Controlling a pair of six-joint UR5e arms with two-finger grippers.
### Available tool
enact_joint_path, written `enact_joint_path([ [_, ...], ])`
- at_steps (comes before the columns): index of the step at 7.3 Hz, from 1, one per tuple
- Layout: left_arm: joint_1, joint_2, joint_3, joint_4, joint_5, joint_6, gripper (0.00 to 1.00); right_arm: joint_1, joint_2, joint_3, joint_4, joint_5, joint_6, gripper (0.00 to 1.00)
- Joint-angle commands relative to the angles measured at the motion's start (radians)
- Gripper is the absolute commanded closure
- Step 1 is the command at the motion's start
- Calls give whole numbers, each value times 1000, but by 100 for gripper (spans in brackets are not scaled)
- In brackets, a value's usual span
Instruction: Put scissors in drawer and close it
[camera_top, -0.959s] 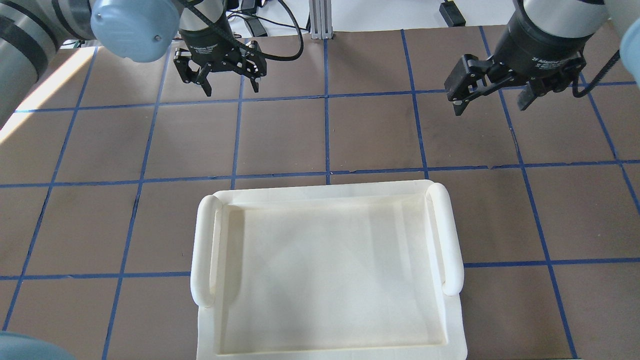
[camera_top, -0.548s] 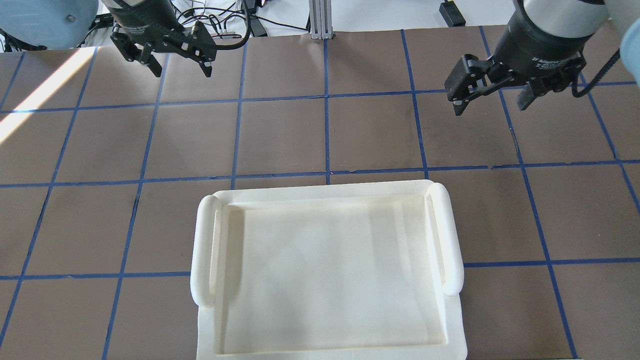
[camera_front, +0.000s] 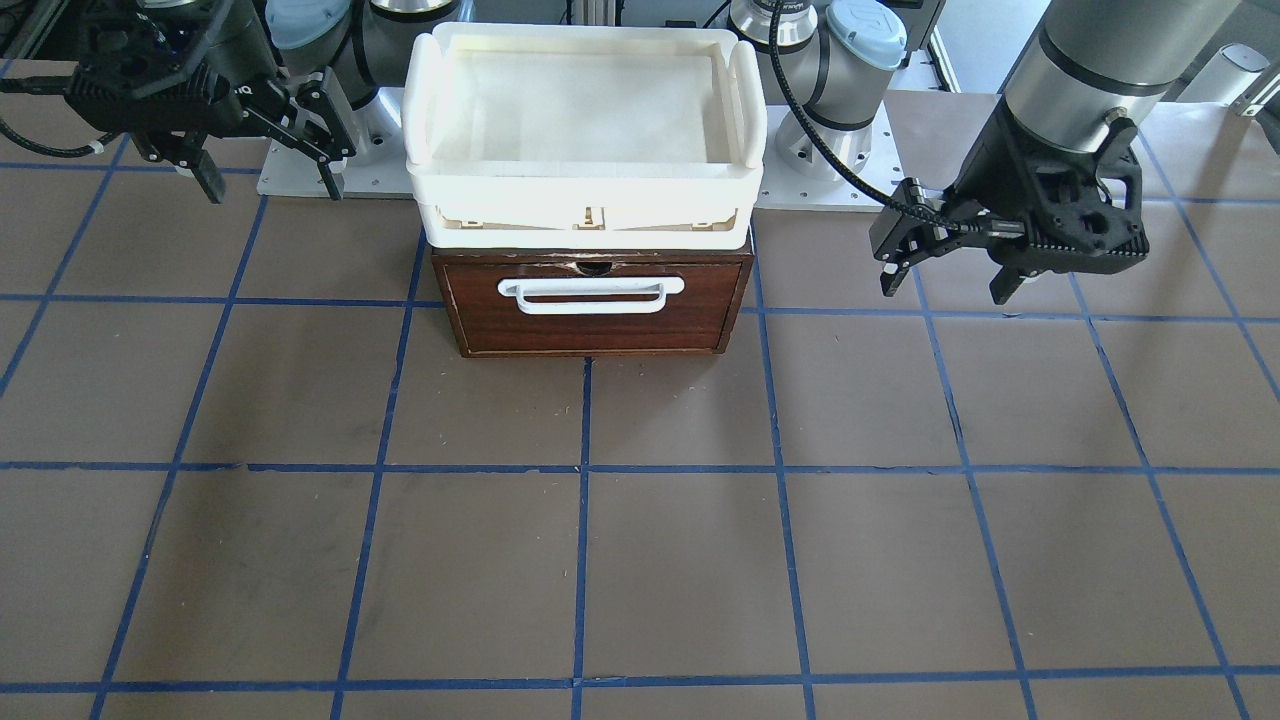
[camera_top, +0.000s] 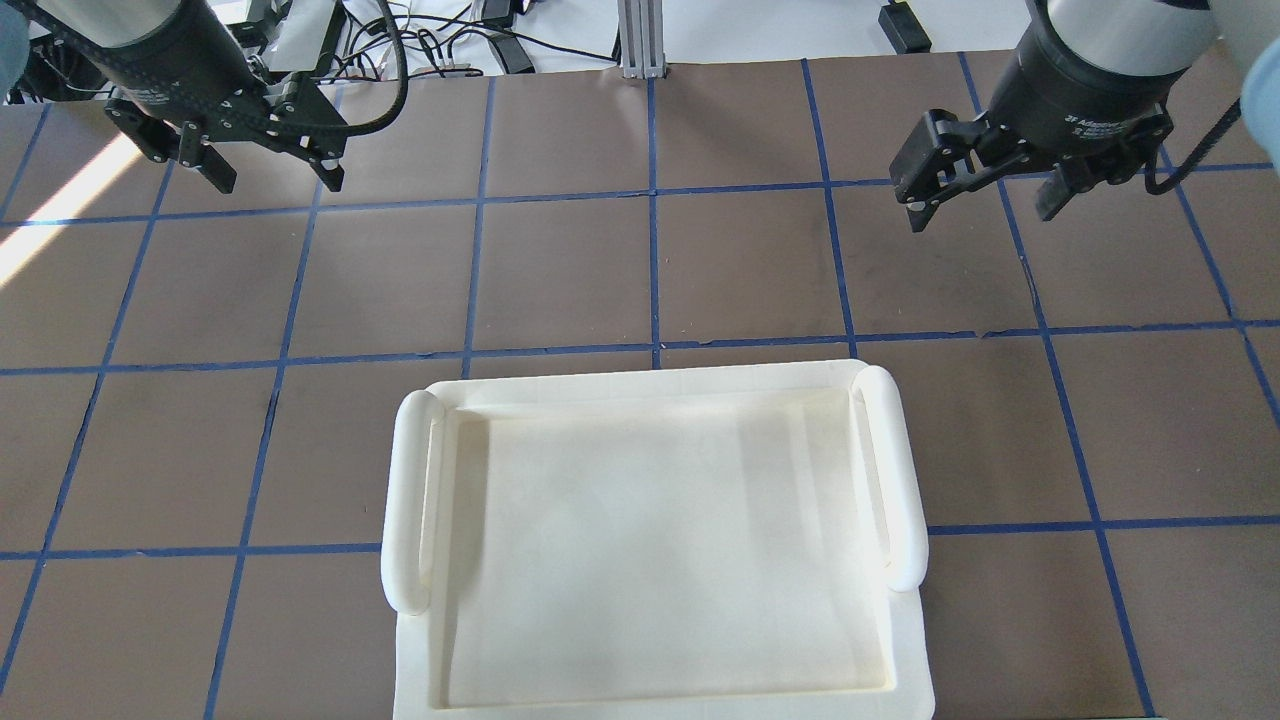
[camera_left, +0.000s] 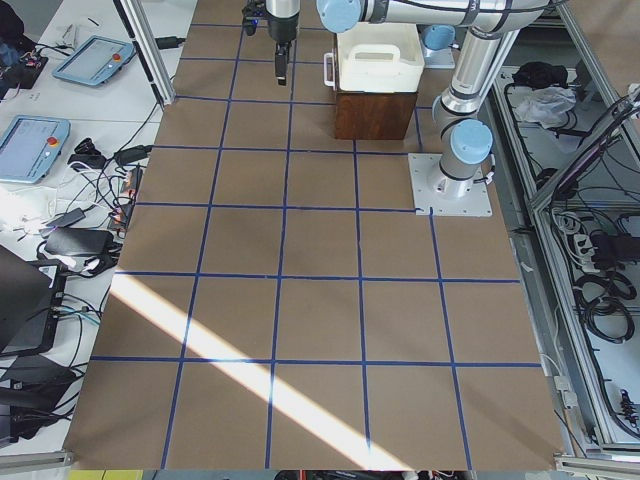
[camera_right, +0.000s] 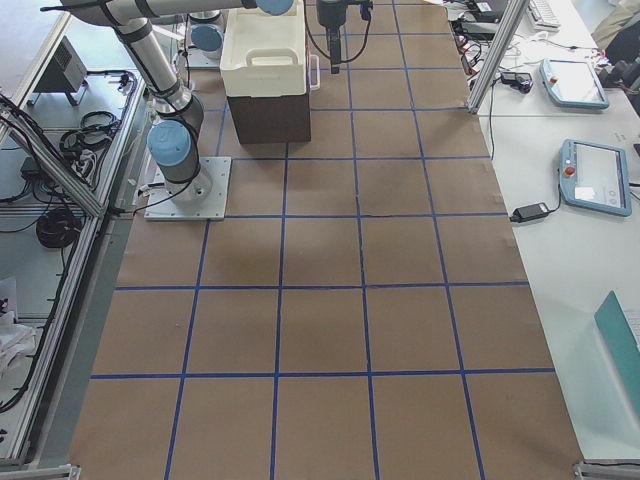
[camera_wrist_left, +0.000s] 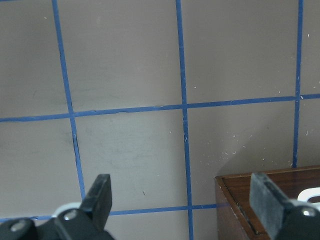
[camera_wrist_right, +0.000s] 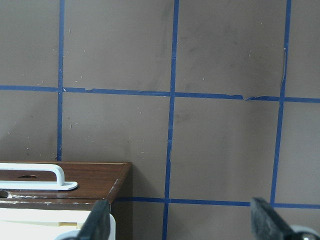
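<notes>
i can't find the scissors in any view. nothing lies on the brown table with its blue tape grid (camera_front: 680, 560), and nothing is in either hand. my guess is that they are inside the dark reddish-brown wooden drawer (camera_front: 592, 325), though a shut front hides that.

the drawer sits at the far middle of the table, close to the robot's base. its front looks flush with the case, its white bar handle (camera_front: 590, 293) is untouched, and the cream-white plastic tray (camera_front: 585, 205) is stacked on top.

so i read the job as done or very near it, and the step in hand is simply to get clear. to do that well i'd keep both arms high and out to the sides. no finger should sweep past the handle or the tray's rim. i'd also check the seam along the chipped top edge from the front camera before calling it shut.

the left black two-finger gripper (camera_front: 943, 293) hangs beside the drawer on the robot's left. its jaws are spread wide, holding nothing and touching nothing. the right black two-finger gripper (camera_front: 272, 190) hangs on the other side, equally wide and empty, above bare table.
</notes>
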Motion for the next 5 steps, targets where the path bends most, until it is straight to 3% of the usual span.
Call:
enact_joint_path([
  [1,30,17,-24,-4,1,1,0,-1,0,0,0,0,1,0],
  [5,29,36,-24,-10,2,1,0,1,0,0,3,1,10,0],
])
